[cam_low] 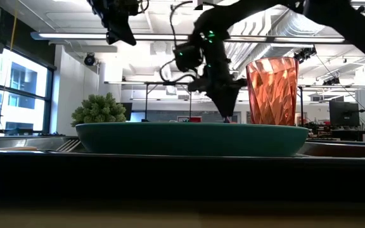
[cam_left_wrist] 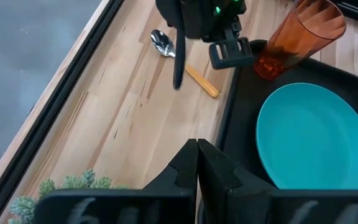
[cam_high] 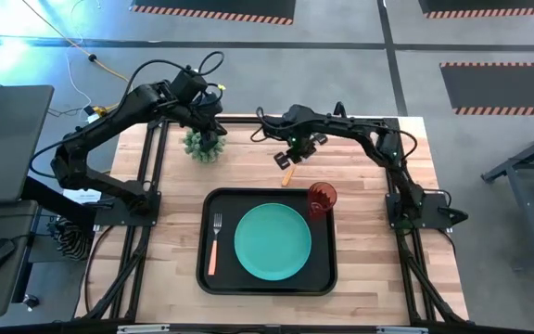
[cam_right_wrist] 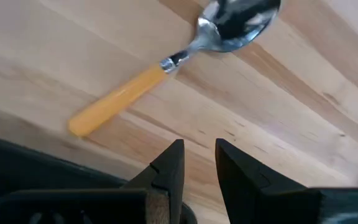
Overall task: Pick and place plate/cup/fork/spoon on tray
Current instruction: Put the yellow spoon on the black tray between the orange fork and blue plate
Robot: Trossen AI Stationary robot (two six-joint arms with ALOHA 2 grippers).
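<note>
High view has us over a butcher-block table (cam_high: 360, 278) on a grey concrete floor. Our right gripper (cam_high: 297, 151) hangs above the spoon (cam_high: 286, 169), fingers slightly apart with nothing between them. The spoon lies flat on the wood just beyond the tray (cam_high: 323, 278), silver bowl, orange handle. Our left gripper (cam_high: 213, 113) is pressed shut above the potted plant (cam_high: 203, 145).
</note>
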